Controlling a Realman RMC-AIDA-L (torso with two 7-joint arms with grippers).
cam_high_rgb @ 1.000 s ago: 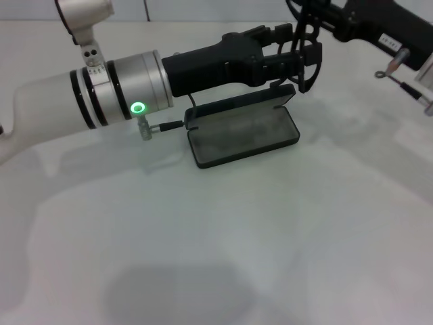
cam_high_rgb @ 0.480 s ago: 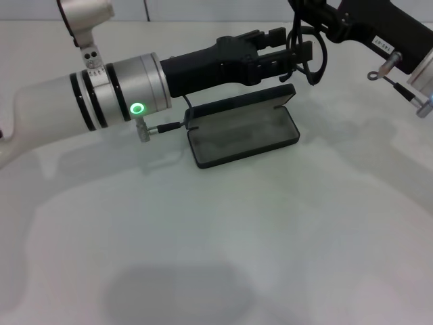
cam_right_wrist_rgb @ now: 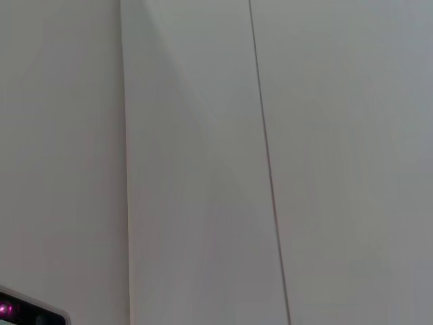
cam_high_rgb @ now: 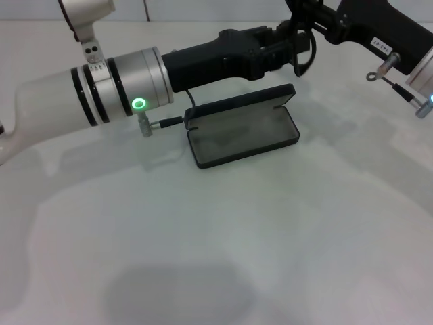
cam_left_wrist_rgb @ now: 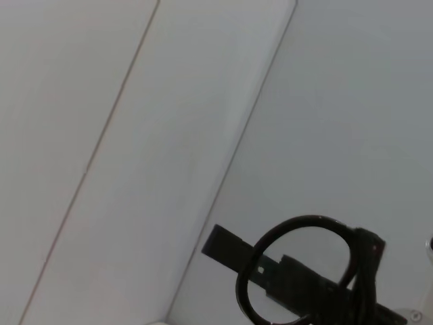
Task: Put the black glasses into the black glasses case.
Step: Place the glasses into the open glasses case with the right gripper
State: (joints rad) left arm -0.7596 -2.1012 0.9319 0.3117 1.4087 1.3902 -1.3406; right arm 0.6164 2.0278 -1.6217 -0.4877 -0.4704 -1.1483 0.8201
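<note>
Left gripper: pinching black glasses, hovering above case's far edge.
Right gripper: meeting glasses too; grip can't tell.
Black glasses case: lying open on table.

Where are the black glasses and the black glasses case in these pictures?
black glasses (cam_left_wrist_rgb: 298, 267), left wrist view, on one round lens.
black glasses case (cam_high_rgb: 243, 137), head view, on the grey lining of the open tray.

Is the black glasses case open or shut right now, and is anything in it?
Open and empty: the black glasses case lies on the table with its lid raised, bare grey lining showing.
</note>
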